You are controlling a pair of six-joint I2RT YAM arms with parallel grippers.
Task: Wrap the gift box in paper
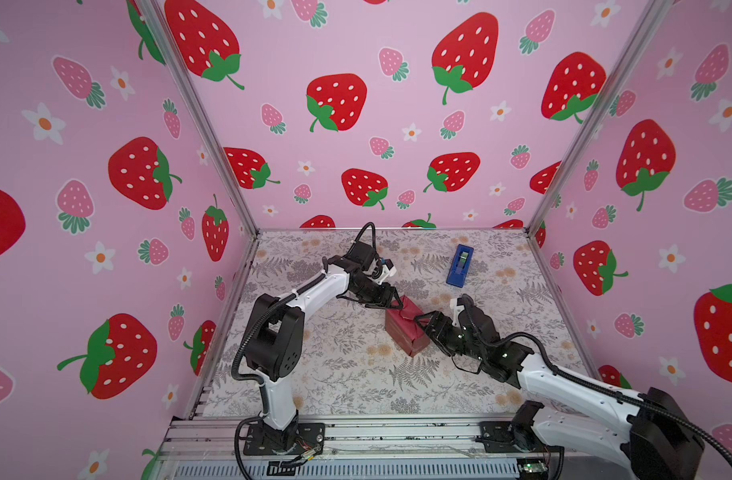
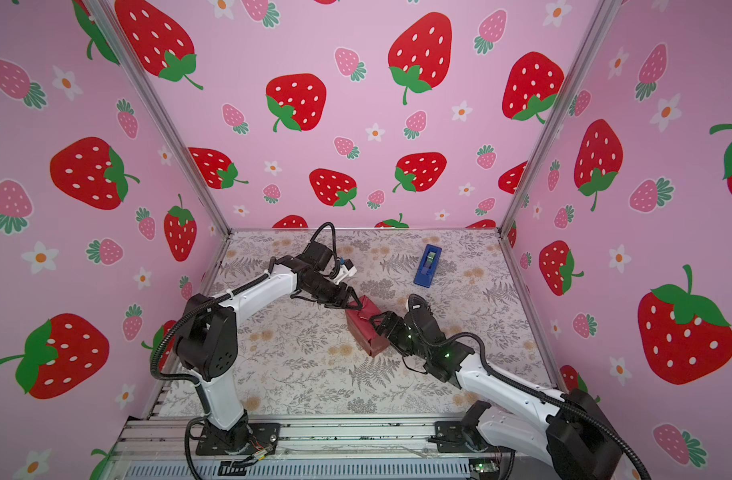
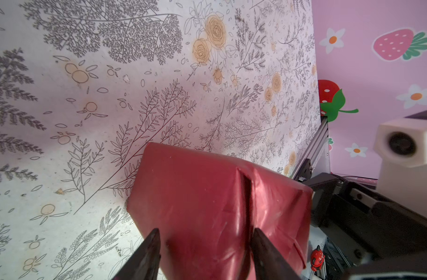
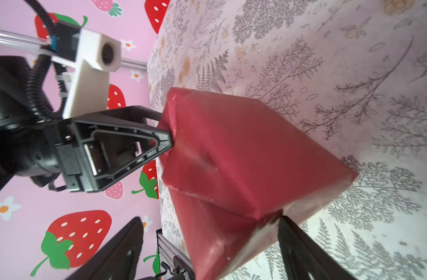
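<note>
Right gripper (image 4: 208, 219): matte black jaws wide apart, straddling one end of the wrap, one tip on a corner. Left gripper (image 3: 206, 240): jaws part-way apart with red fold between, can't tell if clamping. Paper (image 1: 403, 328): glossy maroon-red, creased, crisp folded edges, boxy block, fully covers gift box. Sits mid-table on floral printed mat (image 1: 335, 374), between both grippers.
</note>
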